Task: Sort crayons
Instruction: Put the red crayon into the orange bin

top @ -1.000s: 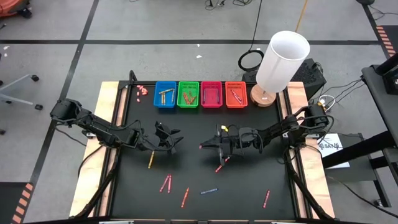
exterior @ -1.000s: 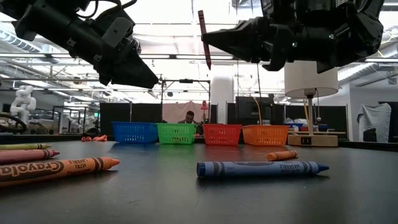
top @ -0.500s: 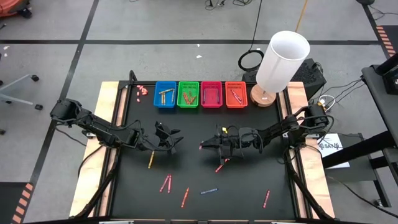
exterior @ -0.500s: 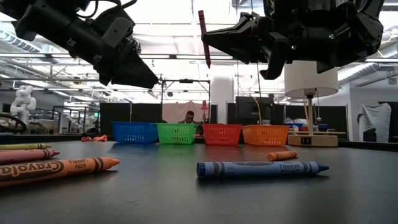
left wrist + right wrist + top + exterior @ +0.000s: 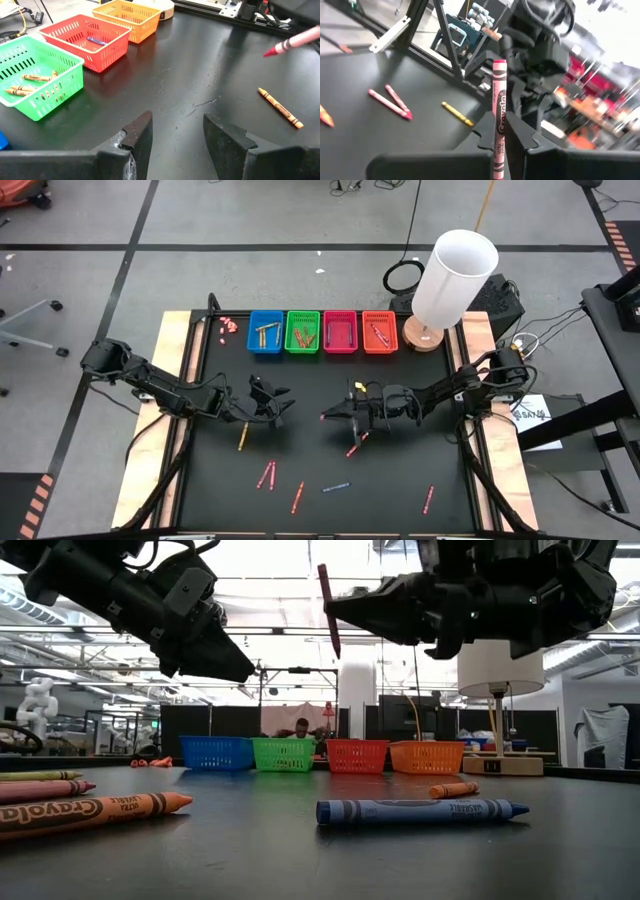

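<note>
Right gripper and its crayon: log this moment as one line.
right gripper: shut on pink crayon, above table centre | left gripper: open, empty, above table left of centre | baskets: far edge

Right pincer [image 5: 501, 150] clamps an upright pink crayon [image 5: 498, 112].

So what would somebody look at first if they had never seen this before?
Probably the right claw, up over the middle of the black table, pinching a pink crayon that stands straight up. Next, the four bright baskets in a row along the far edge, beside a big white lamp. More crayons lie scattered on the near side, like the blue one.
</note>
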Controlling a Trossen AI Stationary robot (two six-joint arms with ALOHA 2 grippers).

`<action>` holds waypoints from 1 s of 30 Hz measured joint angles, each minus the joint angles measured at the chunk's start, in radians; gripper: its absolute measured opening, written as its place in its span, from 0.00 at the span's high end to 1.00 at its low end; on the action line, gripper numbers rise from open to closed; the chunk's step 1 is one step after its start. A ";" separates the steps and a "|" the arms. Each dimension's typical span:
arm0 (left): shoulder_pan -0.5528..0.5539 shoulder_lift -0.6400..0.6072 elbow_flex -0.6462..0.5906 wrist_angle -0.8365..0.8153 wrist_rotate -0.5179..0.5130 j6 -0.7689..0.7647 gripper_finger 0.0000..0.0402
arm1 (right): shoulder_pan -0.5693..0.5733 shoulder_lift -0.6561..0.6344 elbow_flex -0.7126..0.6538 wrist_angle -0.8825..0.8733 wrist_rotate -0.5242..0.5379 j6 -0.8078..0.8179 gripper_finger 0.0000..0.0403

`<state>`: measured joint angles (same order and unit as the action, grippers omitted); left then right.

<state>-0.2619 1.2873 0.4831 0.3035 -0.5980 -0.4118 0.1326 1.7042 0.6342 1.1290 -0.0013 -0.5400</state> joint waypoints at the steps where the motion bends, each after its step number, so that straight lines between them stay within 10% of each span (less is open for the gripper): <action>1: 0.000 0.000 0.000 0.000 0.000 0.000 0.57 | 0.000 0.000 0.000 -0.008 0.000 0.041 0.99; 30: -0.021 0.000 0.000 0.000 0.000 -0.001 0.57 | -0.002 0.000 0.000 -0.019 0.000 0.910 0.99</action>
<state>-0.2829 1.2873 0.4831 0.3036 -0.5976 -0.4129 0.1307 1.7041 0.6340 1.1105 -0.0011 0.3696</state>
